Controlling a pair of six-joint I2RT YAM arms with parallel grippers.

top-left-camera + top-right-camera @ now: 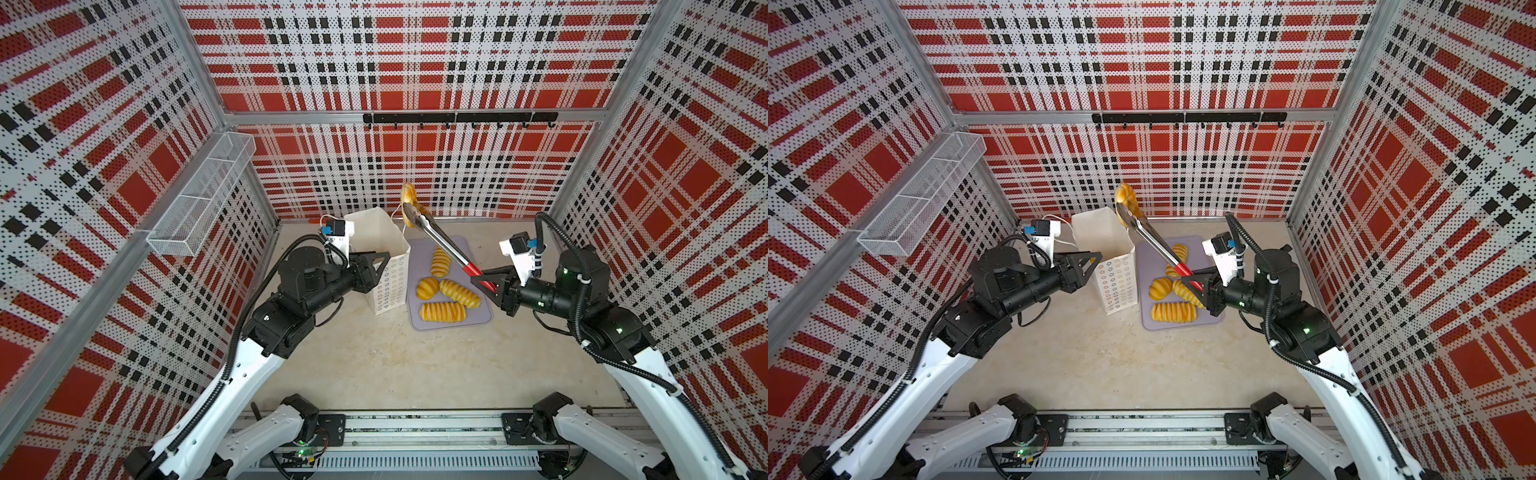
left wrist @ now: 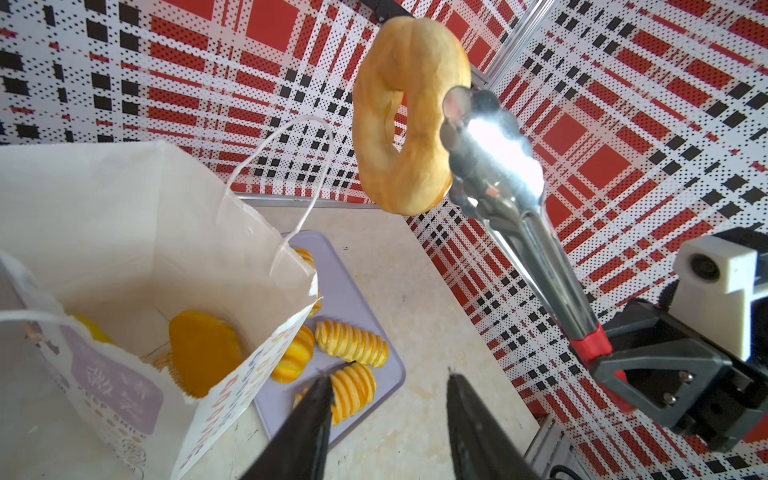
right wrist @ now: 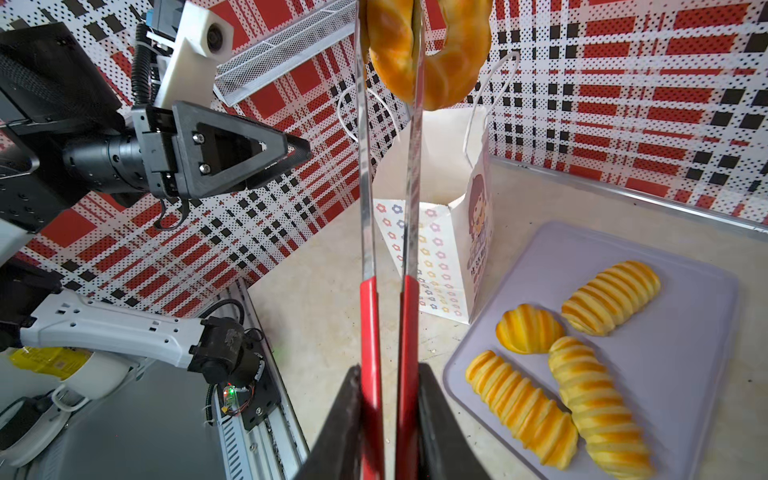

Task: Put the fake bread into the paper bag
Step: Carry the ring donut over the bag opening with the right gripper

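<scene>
My right gripper [image 3: 388, 368] is shut on the red handles of the metal tongs [image 3: 388, 208]. The tongs' tips pinch a golden ring donut [image 1: 408, 199] [image 2: 409, 116], held high over the far right rim of the white paper bag [image 1: 384, 286] [image 2: 124, 208]. The bag stands upright and open, with fake bread [image 2: 203, 349] lying at its bottom. Several ridged loaves [image 1: 442, 312] [image 3: 523, 407] lie on the lilac tray [image 1: 478, 322] to the right of the bag. My left gripper [image 2: 390, 378] [image 1: 386, 255] hovers open by the bag's near left side, with nothing between its fingers.
A white wire basket [image 1: 203, 195] hangs on the left wall. A black hook rail [image 1: 459, 118] runs along the back wall. The arms' base rail [image 1: 415, 432] runs along the front edge. The tray sits close against the bag's right side.
</scene>
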